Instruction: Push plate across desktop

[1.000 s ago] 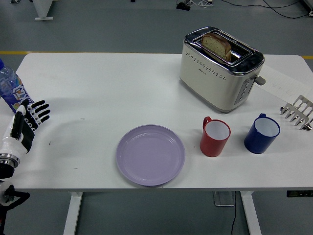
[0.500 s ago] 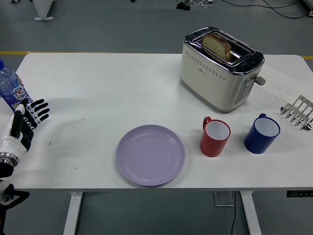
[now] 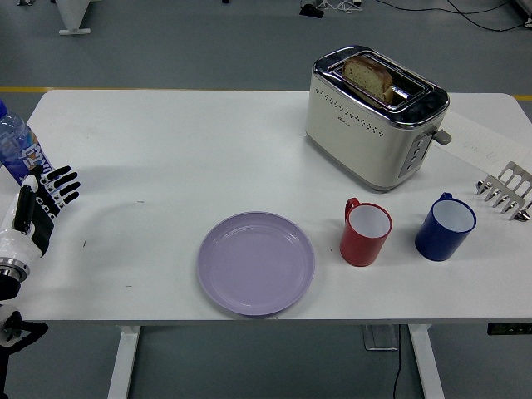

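We are looking down on a white table (image 3: 208, 141) where the lilac plate (image 3: 256, 263) is lying flat near the front edge, a little left of centre, with nothing on it and nothing touching it. Our left hand (image 3: 40, 208) is hovering over the table's far left edge, its black fingers (image 3: 63, 184) spread and relaxed, gripping nothing, and it is sitting well apart from the plate with bare tabletop between them. Our right hand is not showing anywhere in the view. Just to the plate's right a red mug (image 3: 365, 233) is standing upright, a blue mug (image 3: 445, 226) beyond it, and a cream toaster (image 3: 374, 118) with a slice of bread (image 3: 368, 77) in its slot is standing behind them; a water bottle (image 3: 18, 151) is showing at the left edge beside our hand, and a metal rack (image 3: 506, 193) at the right. We are judging that this layout is fitting two stages equally: the plate waiting where a push would start, or resting where a push left it, with the hand off to the side either way. Nothing on the tabletop is settling which, since no contact is being made with the plate now.
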You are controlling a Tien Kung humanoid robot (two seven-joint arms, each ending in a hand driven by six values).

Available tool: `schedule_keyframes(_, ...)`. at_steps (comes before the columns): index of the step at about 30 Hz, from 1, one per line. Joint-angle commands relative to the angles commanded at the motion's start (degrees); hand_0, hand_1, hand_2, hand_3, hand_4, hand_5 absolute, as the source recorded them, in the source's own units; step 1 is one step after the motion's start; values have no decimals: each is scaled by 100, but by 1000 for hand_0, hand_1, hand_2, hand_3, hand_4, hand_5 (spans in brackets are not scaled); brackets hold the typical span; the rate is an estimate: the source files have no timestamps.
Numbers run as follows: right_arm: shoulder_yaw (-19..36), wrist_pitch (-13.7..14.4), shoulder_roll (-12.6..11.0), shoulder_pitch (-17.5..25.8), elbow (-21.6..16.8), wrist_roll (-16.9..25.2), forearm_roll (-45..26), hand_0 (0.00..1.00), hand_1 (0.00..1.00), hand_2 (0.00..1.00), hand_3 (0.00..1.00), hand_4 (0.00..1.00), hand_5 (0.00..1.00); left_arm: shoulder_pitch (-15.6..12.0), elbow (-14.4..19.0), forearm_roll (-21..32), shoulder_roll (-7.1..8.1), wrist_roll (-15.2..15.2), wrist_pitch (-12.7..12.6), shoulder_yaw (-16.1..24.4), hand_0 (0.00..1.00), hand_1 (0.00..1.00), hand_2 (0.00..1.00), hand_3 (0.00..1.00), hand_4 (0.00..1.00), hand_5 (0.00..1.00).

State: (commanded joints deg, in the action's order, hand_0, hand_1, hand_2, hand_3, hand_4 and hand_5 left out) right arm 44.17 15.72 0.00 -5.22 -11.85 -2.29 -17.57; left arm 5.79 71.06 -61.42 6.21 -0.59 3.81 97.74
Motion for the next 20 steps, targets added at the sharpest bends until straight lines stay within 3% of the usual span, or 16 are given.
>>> schedule_keyframes(20, -4, -13, 0, -15, 6, 11, 8, 570, 476, 625, 638, 409, 598, -2, 14, 13, 13, -28, 5, 8, 800, 768, 760, 687, 576, 998)
